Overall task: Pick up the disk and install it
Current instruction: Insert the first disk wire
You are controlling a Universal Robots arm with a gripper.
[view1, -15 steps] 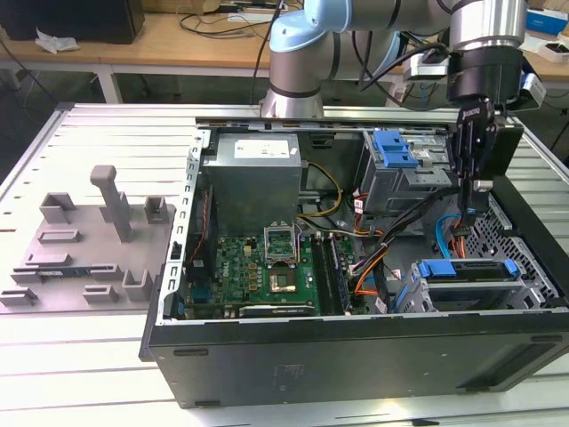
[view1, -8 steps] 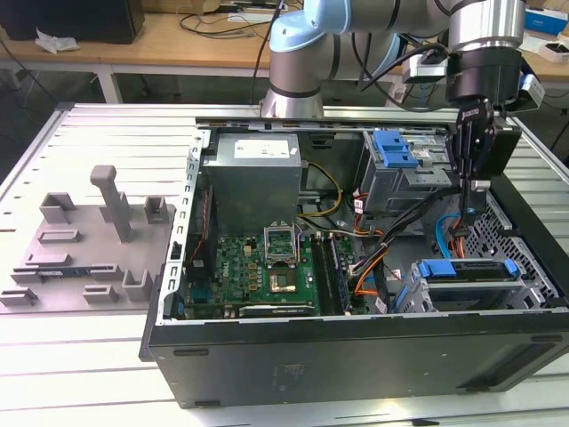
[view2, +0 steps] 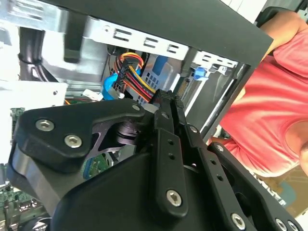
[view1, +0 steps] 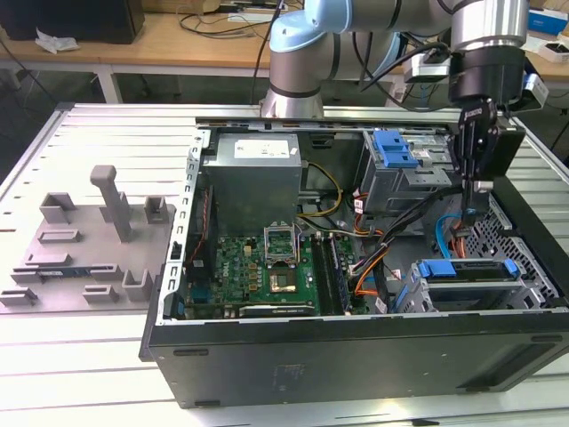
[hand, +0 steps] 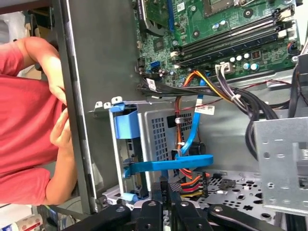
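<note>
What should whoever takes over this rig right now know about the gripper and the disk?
Gripper: closed on something, likely a cable, hanging over the open computer case on the exterior view's right.
Disk: in its blue carrier, sitting in the lower bay there, apart from the gripper.
Done: disk looks placed in the bay.
Left: full seating cannot be confirmed.
A person stands beside the case.
</note>
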